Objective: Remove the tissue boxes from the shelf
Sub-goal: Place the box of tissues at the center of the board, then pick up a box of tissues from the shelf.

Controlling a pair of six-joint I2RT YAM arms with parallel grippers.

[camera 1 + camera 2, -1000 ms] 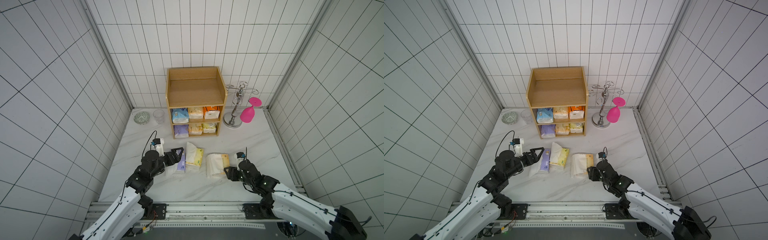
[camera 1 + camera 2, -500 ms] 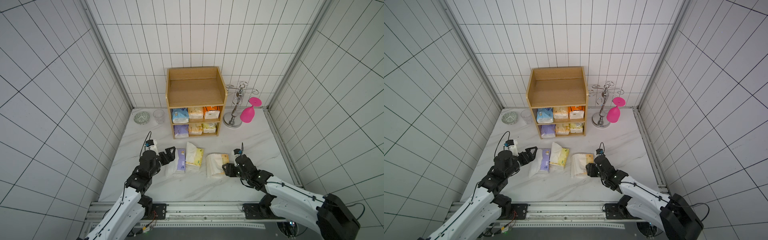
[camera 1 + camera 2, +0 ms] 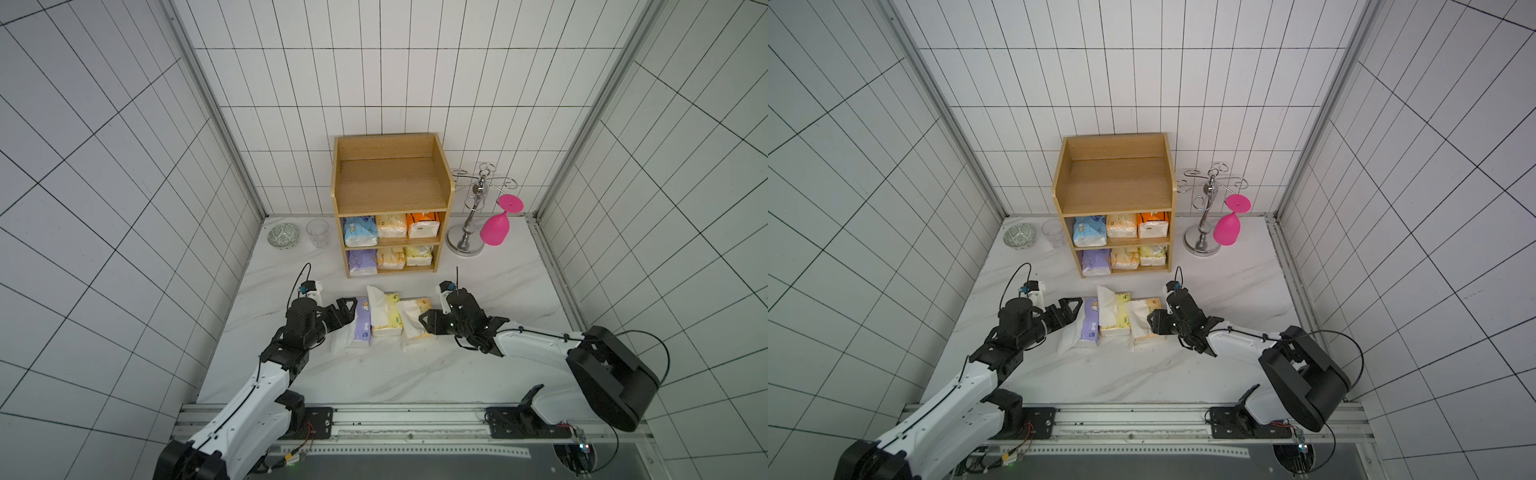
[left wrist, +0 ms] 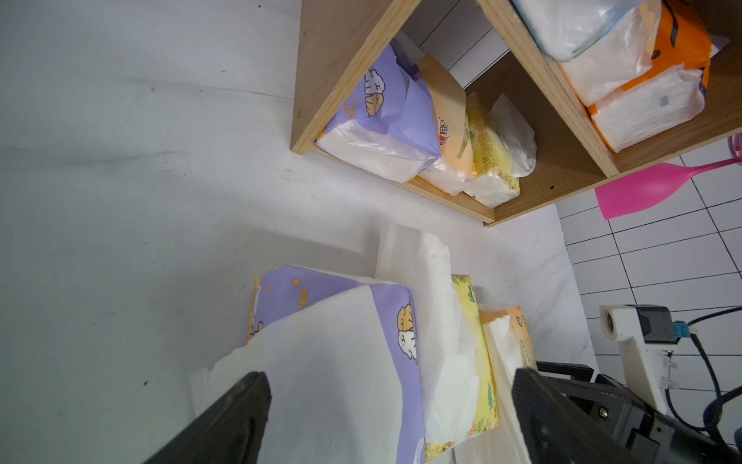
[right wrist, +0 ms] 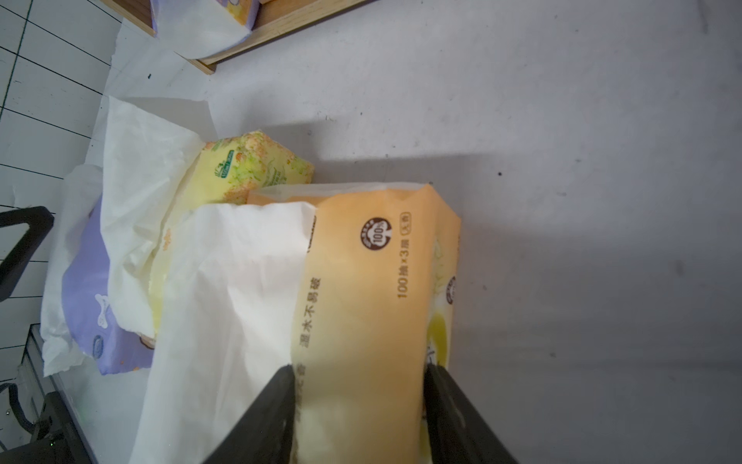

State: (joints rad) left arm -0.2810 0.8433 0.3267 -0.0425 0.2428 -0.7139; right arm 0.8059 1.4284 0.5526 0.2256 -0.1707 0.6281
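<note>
The wooden shelf (image 3: 390, 187) stands at the back with several tissue boxes on its two lower tiers, among them a blue one (image 3: 360, 231) and a purple one (image 4: 381, 124). Three boxes lie side by side on the table in front: purple (image 3: 363, 322), yellow (image 3: 388, 318) and pale orange (image 3: 415, 322), each with white tissue sticking out. My left gripper (image 3: 347, 314) (image 4: 387, 401) is open, its fingers in the air above the purple box's loose tissue. My right gripper (image 3: 428, 325) (image 5: 357, 385) is part open, its jaws around the pale orange box (image 5: 369, 281) but not closed on it.
A patterned bowl (image 3: 284, 235) and a clear glass (image 3: 317, 232) stand left of the shelf. To its right is a silver cup stand (image 3: 467, 245) with a pink goblet (image 3: 496, 228) hanging on it. The metal rail (image 3: 415, 419) runs along the table's front edge.
My right gripper pushed the pale orange box left, towards the yellow one. My left gripper drew back slightly, then returned beside the purple box, still open.
</note>
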